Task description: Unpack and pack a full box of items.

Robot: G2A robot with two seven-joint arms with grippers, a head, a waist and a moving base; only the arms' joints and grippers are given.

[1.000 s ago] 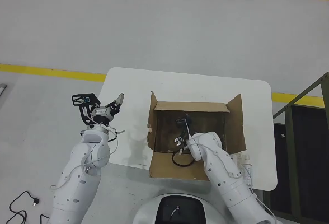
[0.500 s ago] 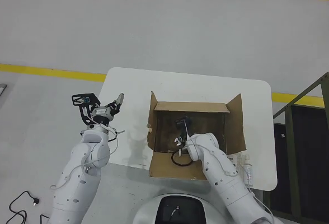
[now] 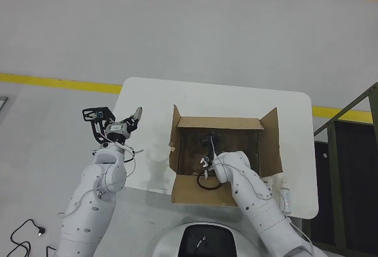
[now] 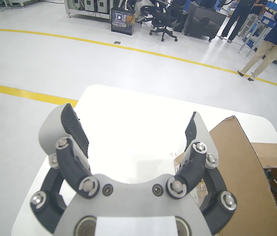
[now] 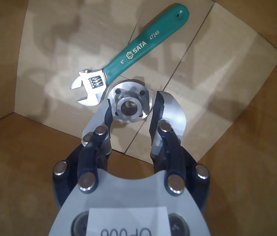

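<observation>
A round steel flange (image 5: 130,105) on the cardboard box (image 5: 54,37) floor is straddled by the parted right gripper (image 5: 133,99); the spread left gripper (image 4: 130,114) is held at the box's 9 o'clock.

We see the cardboard box (image 3: 270,135) open. Inside lie a green-handled wrench (image 5: 138,47) and, beside its head, a steel flange (image 5: 129,105).

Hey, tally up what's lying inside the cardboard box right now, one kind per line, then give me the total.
Adjustable wrench, green handle: 1
Metal flange, round: 1
Total: 2 items lying in the box
</observation>
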